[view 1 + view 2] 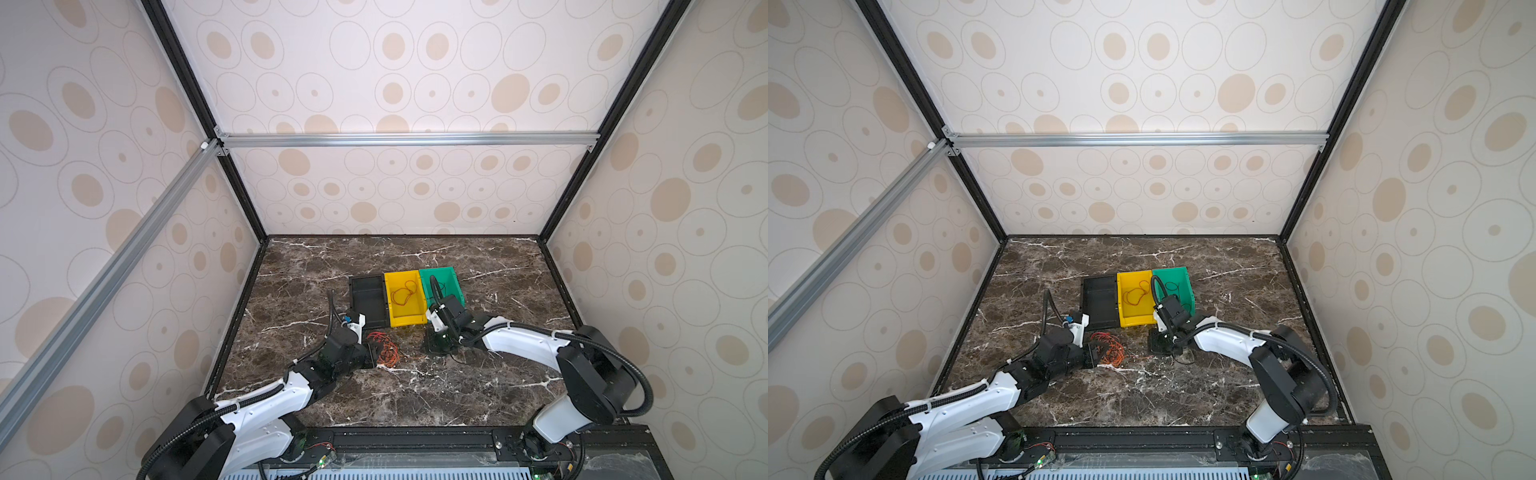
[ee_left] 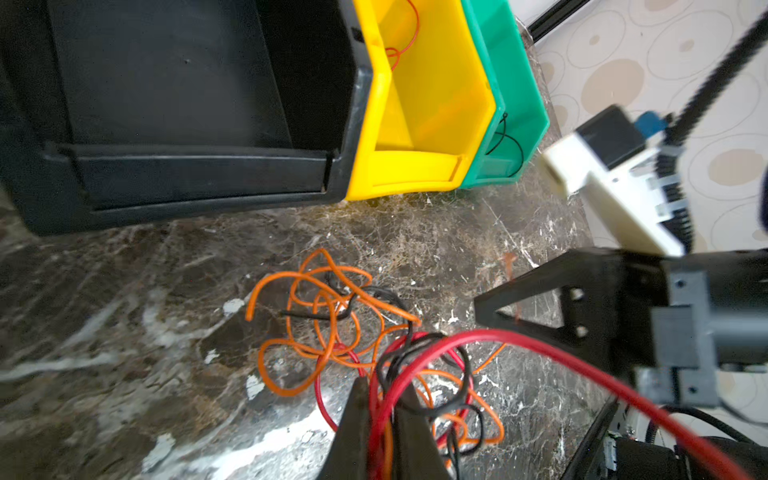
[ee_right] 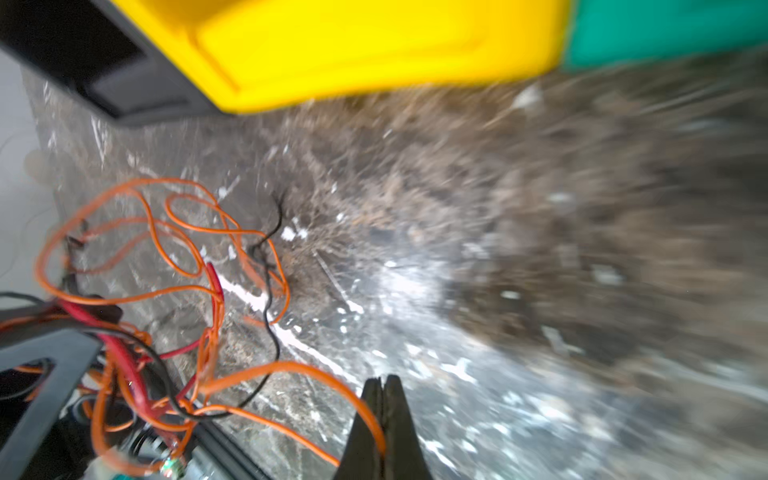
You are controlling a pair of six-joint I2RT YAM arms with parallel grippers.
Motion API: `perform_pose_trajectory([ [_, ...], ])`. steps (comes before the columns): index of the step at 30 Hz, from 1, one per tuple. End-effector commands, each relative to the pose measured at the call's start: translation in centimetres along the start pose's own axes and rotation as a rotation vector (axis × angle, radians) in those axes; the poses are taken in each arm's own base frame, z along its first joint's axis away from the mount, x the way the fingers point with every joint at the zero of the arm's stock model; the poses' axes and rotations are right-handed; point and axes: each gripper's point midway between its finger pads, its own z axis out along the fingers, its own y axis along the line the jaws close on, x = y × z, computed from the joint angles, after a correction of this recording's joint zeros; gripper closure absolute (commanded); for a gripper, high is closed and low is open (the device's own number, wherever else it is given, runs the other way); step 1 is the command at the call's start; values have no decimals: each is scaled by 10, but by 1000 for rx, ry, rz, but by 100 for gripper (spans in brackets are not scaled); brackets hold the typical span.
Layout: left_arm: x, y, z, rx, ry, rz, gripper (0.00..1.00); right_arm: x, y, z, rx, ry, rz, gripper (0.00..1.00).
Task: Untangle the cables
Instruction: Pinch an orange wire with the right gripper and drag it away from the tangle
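Cables (image 2: 324, 324) lie tangled near the yellow bin (image 1: 409, 322); left gripper (image 2: 384, 386) is part open around them, right gripper (image 3: 382, 380) pinches one orange strand.

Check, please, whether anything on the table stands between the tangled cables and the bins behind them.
Nothing visible does. Only bare table separates the cables from the fronts of the black bin and yellow bin. The left gripper is part open around red and orange strands, and the right gripper sits beside the tangle, off that path.
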Motion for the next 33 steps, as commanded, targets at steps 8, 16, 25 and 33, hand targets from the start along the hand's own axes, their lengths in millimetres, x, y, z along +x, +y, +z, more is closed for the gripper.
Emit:
perform_pose_trajectory([
  [8, 6, 45, -18, -150, -46, -88, 92, -12, -85, -53, 404, -100, 7, 100],
  [16, 3, 70, -33, -235, -98, -169, 89, -19, -131, -92, 563, -176, 84, 100],
  [25, 6, 100, -48, -357, -146, -278, 82, -22, -162, -124, 672, -244, 154, 100],
  [33, -1, 107, -61, -367, -214, -350, 73, -25, -176, -145, 731, -278, 168, 100],
])
